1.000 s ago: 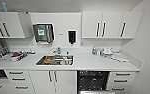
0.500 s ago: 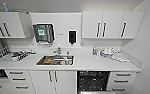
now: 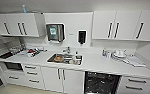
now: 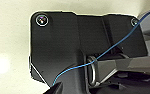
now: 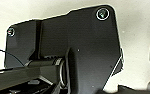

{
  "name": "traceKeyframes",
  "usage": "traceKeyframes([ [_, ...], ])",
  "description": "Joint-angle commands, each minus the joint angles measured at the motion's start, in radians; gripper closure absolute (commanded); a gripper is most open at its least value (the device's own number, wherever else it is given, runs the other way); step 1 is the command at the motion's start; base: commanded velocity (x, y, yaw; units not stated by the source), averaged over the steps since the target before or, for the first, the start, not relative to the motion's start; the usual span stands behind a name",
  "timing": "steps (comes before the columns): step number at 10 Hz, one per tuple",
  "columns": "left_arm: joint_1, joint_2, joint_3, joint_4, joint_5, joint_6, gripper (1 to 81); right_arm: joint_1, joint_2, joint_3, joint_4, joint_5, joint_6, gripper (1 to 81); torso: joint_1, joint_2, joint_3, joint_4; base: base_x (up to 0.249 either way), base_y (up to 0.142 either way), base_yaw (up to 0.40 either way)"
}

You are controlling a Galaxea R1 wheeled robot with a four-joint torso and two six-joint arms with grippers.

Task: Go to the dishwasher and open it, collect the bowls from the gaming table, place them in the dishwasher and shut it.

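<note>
The dishwasher [image 3: 101, 83] sits under the white counter [image 3: 96, 64], right of the sink [image 3: 65, 59]. Its bay is dark, with glinting racks inside. The gaming table and the bowls are out of view. In both wrist views the robot's own dark plate covers most of the picture over a pale surface. A thin blue cable [image 4: 111, 48] crosses it in the left wrist view. I cannot make out the fingers of either gripper.
White wall cabinets [image 3: 116, 25] hang above the counter. White drawers [image 3: 31, 73] stand left of the sink doors, with more drawers [image 3: 138, 85] right of the dishwasher. Crockery [image 3: 119, 53] and clutter [image 3: 32, 52] lie on the counter. A towel dispenser [image 3: 55, 32] is on the wall.
The whole kitchen picture has slid slightly to the right, so the camera has moved. Nothing in the kitchen itself has visibly moved.
</note>
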Motion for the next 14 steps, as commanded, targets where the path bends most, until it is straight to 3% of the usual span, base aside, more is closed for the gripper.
traceKeyframes([
  [1,-0.041,-0.001,-0.002,0.008,0.051,0.003,1.0,0.036,-0.002,-0.002,-0.010,-0.062,-0.002,1.0,0.000,0.000,0.000,0.000,0.000,0.000,0.375],
  [5,-0.030,-0.021,0.004,0.019,0.008,0.013,1.0,0.029,-0.018,0.017,-0.010,-0.057,-0.005,1.0,0.000,0.000,0.000,0.000,0.000,0.000,0.375],
  [7,-0.016,-0.037,0.033,0.032,-0.035,0.013,1.0,0.033,-0.077,0.125,-0.007,-0.048,-0.003,1.0,0.000,0.000,0.000,0.000,0.000,0.000,0.375],
  [10,-0.013,-0.069,0.080,0.032,-0.035,0.013,1.0,0.033,-0.190,0.327,-0.001,-0.047,-0.002,1.0,0.000,0.000,0.000,0.000,0.000,0.000,0.375],
  [14,-0.013,-0.064,0.082,0.037,-0.035,0.013,1.0,0.026,-0.199,0.351,-0.014,-0.048,-0.006,1.0,0.000,0.000,0.000,0.000,0.000,0.000,0.375],
])
